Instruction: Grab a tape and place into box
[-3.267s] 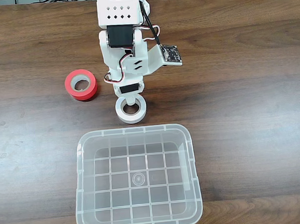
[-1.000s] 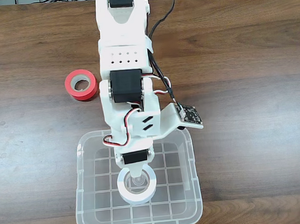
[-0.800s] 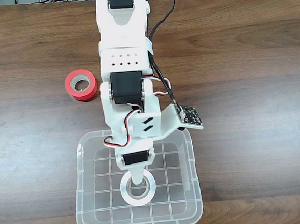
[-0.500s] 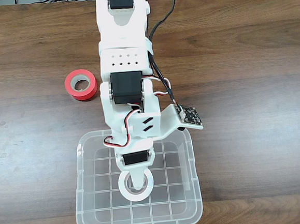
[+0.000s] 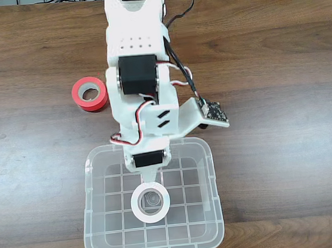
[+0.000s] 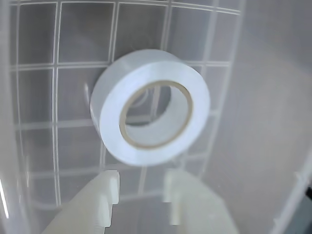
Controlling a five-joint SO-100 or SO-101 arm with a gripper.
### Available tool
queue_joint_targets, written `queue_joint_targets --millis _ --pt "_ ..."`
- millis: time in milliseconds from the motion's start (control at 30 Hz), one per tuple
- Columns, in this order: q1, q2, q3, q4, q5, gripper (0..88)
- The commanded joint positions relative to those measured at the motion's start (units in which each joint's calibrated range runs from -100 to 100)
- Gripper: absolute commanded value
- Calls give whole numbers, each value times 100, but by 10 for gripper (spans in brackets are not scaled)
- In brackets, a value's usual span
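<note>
Now the brown table [image 5: 276, 63] is holding everything, and the white robot arm [image 5: 138, 74] is reaching down over the clear box [image 5: 213, 195]. A red tape [image 5: 90, 93] is sitting on the table, well apart from the box. The white tape [image 5: 150, 203] is lying flat on the box floor. In the wrist view the gripper [image 6: 140, 187] is hanging above the tape, fingers a little apart and holding nothing. The drop looks done; next the arm likely needs to lift out without bumping the box wall.
</note>
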Motion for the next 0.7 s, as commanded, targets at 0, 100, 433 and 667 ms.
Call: queue_joint_targets --millis 0,100,433,667 --pt "-14 -1850 -555 805 -147 13" --pt "-36 -2542 -546 1405 -152 13" --pt "-116 -4505 -205 2458 -347 13" --pt "-175 -6356 2170 2449 -310 13"
